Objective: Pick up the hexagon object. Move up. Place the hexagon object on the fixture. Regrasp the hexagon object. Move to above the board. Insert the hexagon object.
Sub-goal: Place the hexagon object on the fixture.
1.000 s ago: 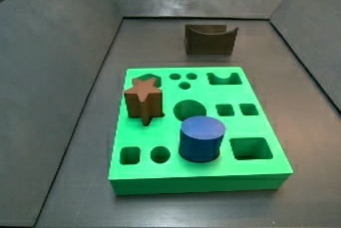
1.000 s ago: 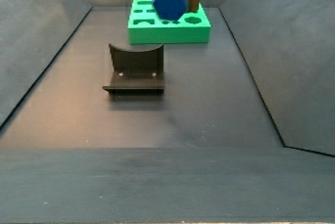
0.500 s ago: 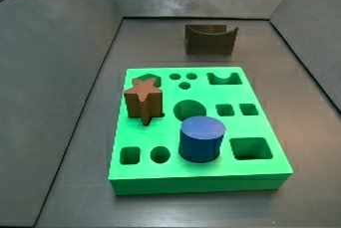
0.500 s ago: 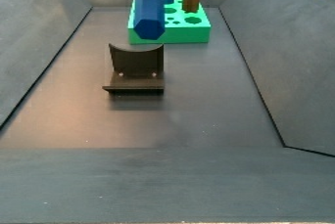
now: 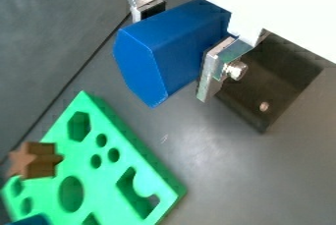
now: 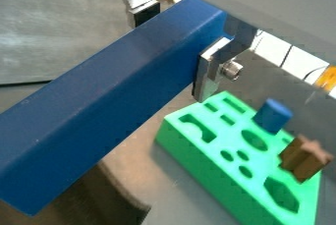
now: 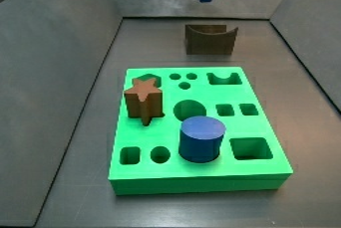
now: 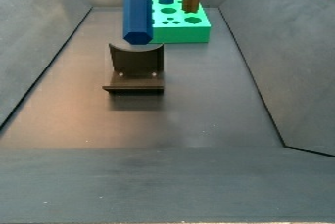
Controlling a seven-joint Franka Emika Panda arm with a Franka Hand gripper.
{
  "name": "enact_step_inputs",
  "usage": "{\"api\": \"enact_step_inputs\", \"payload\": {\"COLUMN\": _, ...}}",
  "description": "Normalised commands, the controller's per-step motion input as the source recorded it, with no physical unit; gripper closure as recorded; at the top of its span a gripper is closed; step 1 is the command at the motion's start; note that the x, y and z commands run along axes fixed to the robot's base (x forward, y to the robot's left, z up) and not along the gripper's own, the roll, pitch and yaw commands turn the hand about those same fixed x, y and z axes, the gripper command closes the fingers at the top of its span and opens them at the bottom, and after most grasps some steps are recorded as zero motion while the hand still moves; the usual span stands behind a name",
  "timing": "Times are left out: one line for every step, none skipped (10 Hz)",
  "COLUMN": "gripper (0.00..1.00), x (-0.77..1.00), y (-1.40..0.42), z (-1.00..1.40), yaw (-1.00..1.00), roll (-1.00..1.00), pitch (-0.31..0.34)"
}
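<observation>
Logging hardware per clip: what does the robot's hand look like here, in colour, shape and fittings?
In both wrist views the hand shows two flat silver metal plate fingers with angular bent edges. One plate carries a round silver bolt or screw head near its tip. The pads are barely visible. No cables, markings or arm links show clearly; in the side views the hand is partly out of frame.

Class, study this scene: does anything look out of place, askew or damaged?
Nothing stands out. The tool grips the hexagon object above the fixture. On the board, the star peg and cylinder stand upright.
</observation>
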Motion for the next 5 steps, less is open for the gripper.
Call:
{"api": "enact_step_inputs", "payload": {"gripper": 1.00, "x": 0.07, "y": 0.04, "z": -0.01, "yaw": -0.21, "roll": -1.00, "pitch": 0.139}}
{"api": "enact_step_inputs", "payload": {"gripper": 1.00, "x": 0.06, "y": 0.04, "z": -0.01, "yaw": -0.24, "roll": -1.00, "pitch": 0.121}}
{"api": "enact_step_inputs", "payload": {"gripper": 1.00, "x": 0.07, "y": 0.04, "z": -0.02, "yaw": -0.26, "roll": -0.89, "pitch": 0.090}}
{"api": "enact_step_inputs", "payload": {"gripper": 1.00, "x": 0.08, "y": 0.04, "z": -0.02, "yaw": -0.25, "roll": -0.76, "pitch": 0.072}}
{"api": "enact_step_inputs", "payload": {"gripper": 1.00, "x": 0.09, "y": 0.05, "z": -0.02, "yaw": -0.22, "roll": -0.52, "pitch": 0.033}}
